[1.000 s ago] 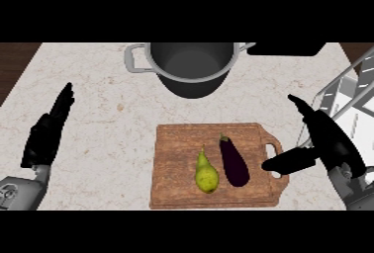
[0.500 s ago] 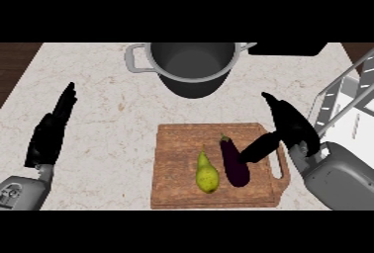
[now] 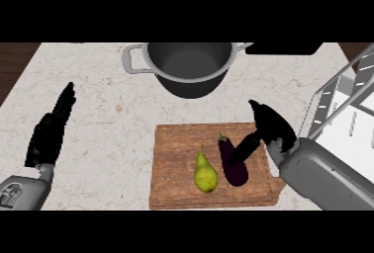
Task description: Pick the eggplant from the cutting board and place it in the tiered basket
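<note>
Since a moment ago my right hand (image 3: pixel 269 129) has slid inward over the cutting board (image 3: pixel 175 163), thumb now reaching down beside the eggplant (image 3: pixel 234 164). Going left to right: my left hand (image 3: pixel 51 131) rests open, fingers straight, far off; a pear (image 3: pixel 205 173) lies on the board; the eggplant lies just right of it, long axis running toward and away from me (stem far), immediately left of my spread right hand. Beyond stands the basket (image 3: pixel 343 106), on pale stone counter (image 3: pixel 110 99).

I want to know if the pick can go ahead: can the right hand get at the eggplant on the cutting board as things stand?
Probably yes. The right hand is open right beside the eggplant, its thumb over the top. The pear lies on the eggplant's far side, apart from it, so nothing blocks the way.
</note>
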